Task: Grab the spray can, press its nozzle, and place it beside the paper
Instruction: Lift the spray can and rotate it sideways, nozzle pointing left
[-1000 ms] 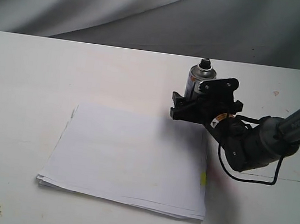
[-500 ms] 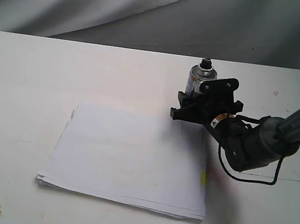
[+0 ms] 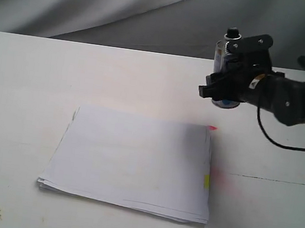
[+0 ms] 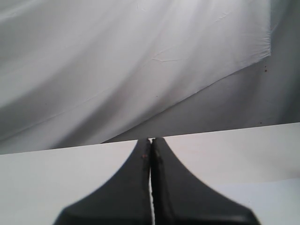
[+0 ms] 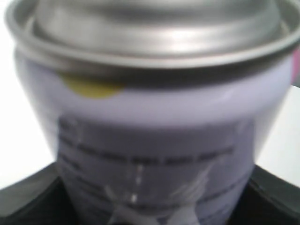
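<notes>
Spray can [image 3: 222,53] aloft, right gripper [image 3: 222,83] clamped

Glossy metal spray can [image 5: 154,117], matt white paper [image 3: 135,157]

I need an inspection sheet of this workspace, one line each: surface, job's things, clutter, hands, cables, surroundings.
Surface: white table, a few small specks, one thin dark line.
Job's things: can upright in the right hand, seemingly off the table; nozzle uncovered on top; paper lying flat, yellow tab on one edge.
Clutter: nothing seen.
Hands: right hand shut on the can; left hand shut, empty.
Cables: black cable looping down above the table.
Surroundings: grey-white cloth behind the table.
</notes>
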`<state>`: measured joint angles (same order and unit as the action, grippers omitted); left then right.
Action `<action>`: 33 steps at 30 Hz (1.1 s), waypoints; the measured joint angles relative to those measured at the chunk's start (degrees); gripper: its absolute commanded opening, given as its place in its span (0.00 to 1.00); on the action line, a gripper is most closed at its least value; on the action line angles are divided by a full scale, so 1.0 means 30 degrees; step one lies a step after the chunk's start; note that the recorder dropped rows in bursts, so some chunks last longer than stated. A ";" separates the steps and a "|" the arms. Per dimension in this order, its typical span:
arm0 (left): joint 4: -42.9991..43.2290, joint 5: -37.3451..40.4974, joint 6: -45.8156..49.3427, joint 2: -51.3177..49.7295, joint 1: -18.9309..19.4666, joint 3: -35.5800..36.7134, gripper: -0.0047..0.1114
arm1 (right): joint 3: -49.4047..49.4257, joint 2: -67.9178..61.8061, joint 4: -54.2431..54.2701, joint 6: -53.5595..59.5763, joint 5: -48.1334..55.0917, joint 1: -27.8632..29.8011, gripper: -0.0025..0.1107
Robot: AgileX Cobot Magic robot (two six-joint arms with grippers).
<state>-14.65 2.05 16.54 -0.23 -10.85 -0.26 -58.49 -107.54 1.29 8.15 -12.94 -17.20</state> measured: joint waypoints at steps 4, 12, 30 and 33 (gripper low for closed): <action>0.0000 0.0000 0.0000 0.0000 0.0000 0.0000 0.04 | 0.0000 0.2368 -0.0659 0.0882 0.3829 0.0074 0.02; 0.0000 0.0000 0.0000 0.0000 0.0000 0.0000 0.04 | 0.0000 0.5082 -0.6777 -0.1509 0.9344 -0.2011 0.02; 0.0000 0.0000 0.0000 0.0000 0.0000 0.0000 0.04 | 0.0034 0.2509 -2.2713 -1.4786 1.4976 -0.9182 0.02; 0.0000 0.0000 0.0000 0.0000 0.0000 0.0000 0.04 | 0.0034 0.2290 -2.3072 -1.5376 1.4654 -0.9514 0.02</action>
<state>-14.65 2.05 16.54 -0.23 -10.85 -0.26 -58.39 -100.67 -67.93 -37.98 31.02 -45.74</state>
